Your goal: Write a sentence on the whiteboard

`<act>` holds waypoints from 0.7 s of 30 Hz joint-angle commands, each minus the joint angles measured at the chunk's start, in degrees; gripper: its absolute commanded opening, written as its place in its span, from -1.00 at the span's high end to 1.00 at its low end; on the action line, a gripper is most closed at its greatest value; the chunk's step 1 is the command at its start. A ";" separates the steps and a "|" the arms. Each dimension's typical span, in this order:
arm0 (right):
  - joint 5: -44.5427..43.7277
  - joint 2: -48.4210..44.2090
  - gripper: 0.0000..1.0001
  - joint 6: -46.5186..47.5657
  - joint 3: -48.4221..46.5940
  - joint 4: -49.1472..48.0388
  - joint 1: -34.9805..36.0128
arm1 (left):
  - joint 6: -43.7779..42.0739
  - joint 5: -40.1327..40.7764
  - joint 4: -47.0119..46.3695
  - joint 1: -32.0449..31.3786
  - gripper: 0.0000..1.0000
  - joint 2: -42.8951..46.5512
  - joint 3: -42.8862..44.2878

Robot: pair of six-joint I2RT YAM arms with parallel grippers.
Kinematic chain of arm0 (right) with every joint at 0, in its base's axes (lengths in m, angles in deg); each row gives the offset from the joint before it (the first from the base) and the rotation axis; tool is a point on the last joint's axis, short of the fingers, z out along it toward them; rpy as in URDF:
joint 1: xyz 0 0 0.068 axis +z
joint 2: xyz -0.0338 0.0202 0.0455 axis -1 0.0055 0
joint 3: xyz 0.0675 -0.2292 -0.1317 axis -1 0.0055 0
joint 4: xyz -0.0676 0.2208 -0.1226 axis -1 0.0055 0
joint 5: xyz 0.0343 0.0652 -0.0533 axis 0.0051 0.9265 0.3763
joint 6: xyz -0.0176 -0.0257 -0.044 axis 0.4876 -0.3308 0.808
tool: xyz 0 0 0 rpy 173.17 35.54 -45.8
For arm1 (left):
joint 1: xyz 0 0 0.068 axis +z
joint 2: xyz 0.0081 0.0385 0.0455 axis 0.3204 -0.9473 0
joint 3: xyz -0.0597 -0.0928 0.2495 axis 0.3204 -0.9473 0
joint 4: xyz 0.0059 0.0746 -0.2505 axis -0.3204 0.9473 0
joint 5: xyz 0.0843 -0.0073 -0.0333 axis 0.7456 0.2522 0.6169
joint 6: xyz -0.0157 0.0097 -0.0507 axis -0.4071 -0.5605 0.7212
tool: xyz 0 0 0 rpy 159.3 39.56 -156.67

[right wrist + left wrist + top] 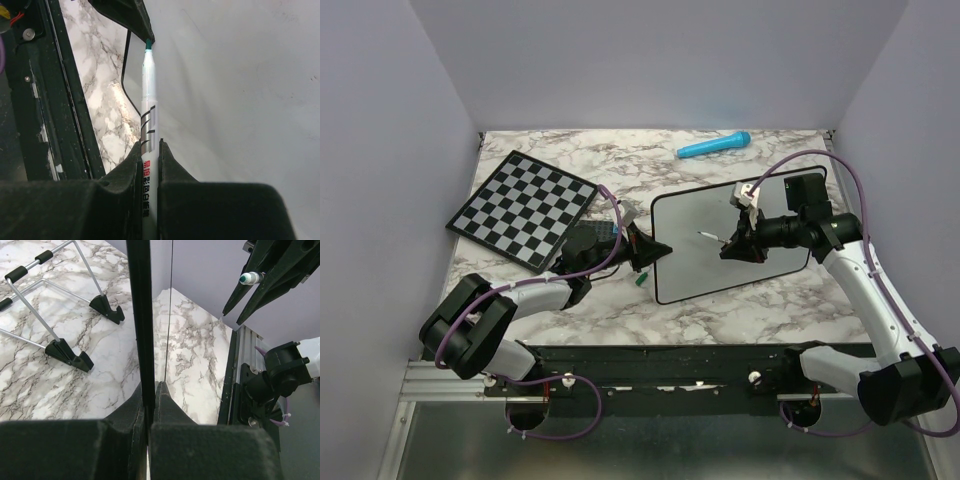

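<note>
Item: whiteboard, on table, no words showing. My left fingers: clamped on its frame edge. My right fingers: pinching marker, tip near surface. Method: I press lightly, stroke slowly.

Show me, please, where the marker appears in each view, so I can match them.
Top external: marker mid-right, over the whiteboard, in the right end effector.
Left wrist: top right corner, green tip between dark fingers.
Right wrist: centre, running up the picture, tip topmost.
Shared landmark: the whiteboard, edge-on in left wrist, filling right wrist's right side.
</note>
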 commanded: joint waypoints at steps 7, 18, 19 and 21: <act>2.10 -0.02 0.99 0.88 -0.76 -0.23 -0.44 | -4.71 4.61 1.97 0.08 1.00 0.39 -0.89; 1.04 -0.72 0.99 -0.08 0.29 -3.39 -0.36 | -4.62 4.79 1.88 -0.01 1.00 0.22 -0.89; 0.87 -1.07 0.99 -0.52 0.55 -3.92 -0.36 | -4.62 4.70 1.97 -0.01 1.00 0.22 -0.89; 0.78 -1.25 0.99 -0.61 0.82 -4.71 -0.36 | -4.62 4.79 1.88 -0.01 1.00 0.13 -0.89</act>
